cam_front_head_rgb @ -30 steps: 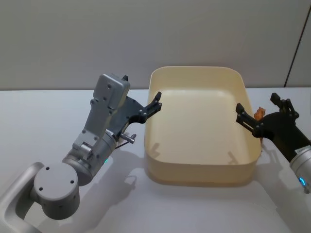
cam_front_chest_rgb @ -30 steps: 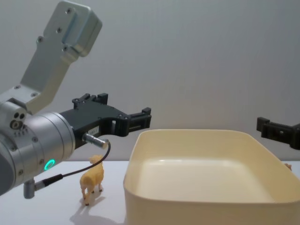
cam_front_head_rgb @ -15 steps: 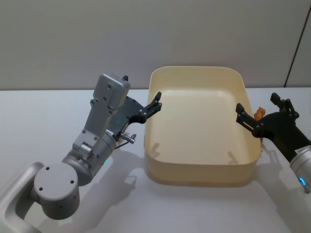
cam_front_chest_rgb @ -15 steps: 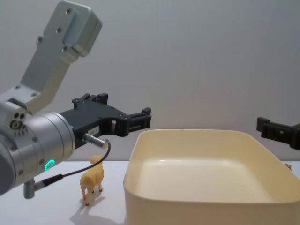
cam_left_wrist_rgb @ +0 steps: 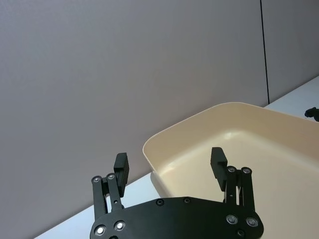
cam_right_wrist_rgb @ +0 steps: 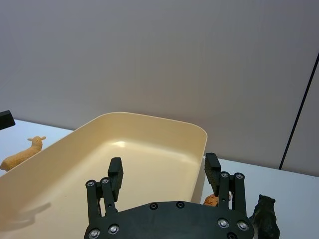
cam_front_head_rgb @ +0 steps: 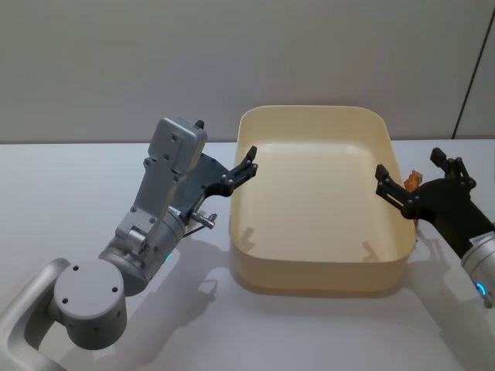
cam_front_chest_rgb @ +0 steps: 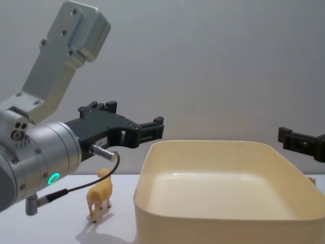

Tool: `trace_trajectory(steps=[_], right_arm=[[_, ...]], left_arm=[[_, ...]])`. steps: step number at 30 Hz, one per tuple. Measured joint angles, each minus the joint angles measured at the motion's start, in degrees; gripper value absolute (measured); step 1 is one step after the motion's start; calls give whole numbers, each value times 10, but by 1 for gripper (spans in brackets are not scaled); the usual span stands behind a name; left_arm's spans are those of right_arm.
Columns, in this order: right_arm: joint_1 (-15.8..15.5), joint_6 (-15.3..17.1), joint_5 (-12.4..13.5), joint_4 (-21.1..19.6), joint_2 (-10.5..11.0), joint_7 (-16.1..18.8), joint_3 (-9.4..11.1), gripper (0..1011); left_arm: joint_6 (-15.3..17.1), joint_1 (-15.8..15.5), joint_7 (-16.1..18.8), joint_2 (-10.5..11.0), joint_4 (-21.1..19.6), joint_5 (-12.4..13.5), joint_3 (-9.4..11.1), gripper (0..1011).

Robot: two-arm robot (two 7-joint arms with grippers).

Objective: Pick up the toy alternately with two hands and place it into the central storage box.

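Left of the central storage box (cam_front_head_rgb: 317, 280), toward the table's (cam_front_head_rgb: 62, 178) left edge, stands a toy sheep (cam_front_chest_rgb: 100, 195) (light, rigid plastic, I judge; pinch its trunk, not the thin legs). It is below my left gripper (cam_left_wrist_rgb: 169, 160), outside the jaws, which gape empty. My right gripper (cam_right_wrist_rgb: 163, 170) gapes empty too, an orange toy (cam_right_wrist_rgb: 212, 200) near it.

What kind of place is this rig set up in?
Probably a lab test bench, not a home: a white table against plain grey wall panels, with a cream storage box and a tan toy sheep staged on it. The left gripper and right gripper are open at the box's sides.
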Motion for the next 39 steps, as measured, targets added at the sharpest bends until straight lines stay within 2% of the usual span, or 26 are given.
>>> trace_trajectory(steps=[28,39], right_arm=[[-3,0,0,0,2,-6,3,1001],[-21,11,0,-11,11,-61,16,1001]], left_arm=[[0,0,0,0,0,0,0,1001],[0,0,0,0,0,0,0,1001]])
